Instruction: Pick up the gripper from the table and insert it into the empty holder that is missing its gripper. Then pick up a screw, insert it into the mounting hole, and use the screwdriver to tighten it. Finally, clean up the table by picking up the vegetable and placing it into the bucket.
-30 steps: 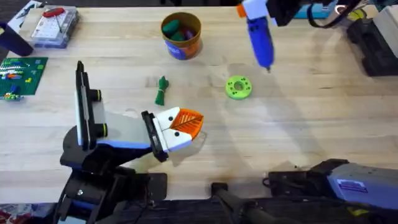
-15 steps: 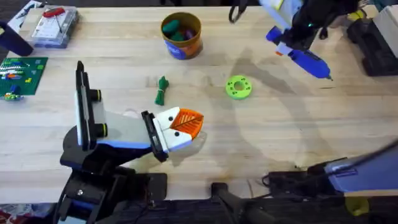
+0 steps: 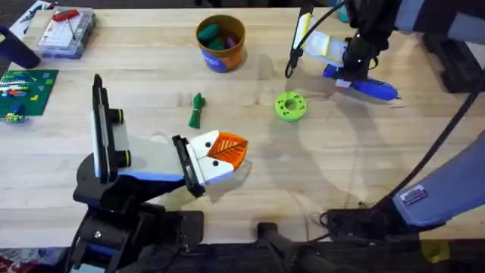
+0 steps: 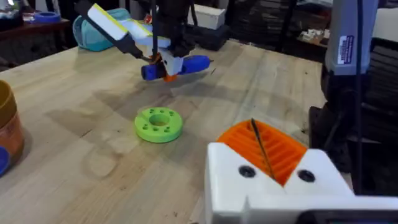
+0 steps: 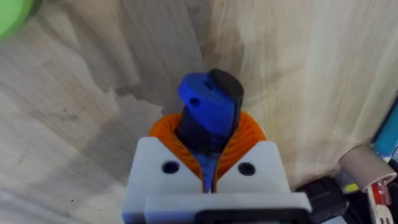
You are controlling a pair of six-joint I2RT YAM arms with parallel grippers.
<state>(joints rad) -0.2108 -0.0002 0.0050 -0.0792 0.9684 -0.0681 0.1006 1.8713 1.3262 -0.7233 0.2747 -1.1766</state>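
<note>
The blue screwdriver (image 3: 371, 88) lies almost level, low over the table (image 3: 341, 159) at the back right. My right gripper (image 3: 353, 74) is shut on it, and in the right wrist view its orange pads (image 5: 249, 134) clamp the screwdriver (image 5: 208, 102). In the left wrist view the screwdriver (image 4: 180, 65) hangs beyond the green disc. The dark-green vegetable (image 3: 197, 111) lies in the middle of the table, below the orange bucket (image 3: 221, 44). My left gripper (image 3: 236, 154) rests shut and empty just to the vegetable's lower right. The loose gripper, holder and screw are out of view.
A bright green disc (image 3: 290, 106) with holes lies left of the screwdriver. A clear box (image 3: 67, 32) holding a red-handled tool and a green circuit board (image 3: 27, 91) sit at the far left. Black equipment (image 3: 455, 54) stands at the right edge.
My right gripper has swung the screwdriver from upright near the back edge down and to the right, laying it almost level just above the table. The left arm has not moved.
</note>
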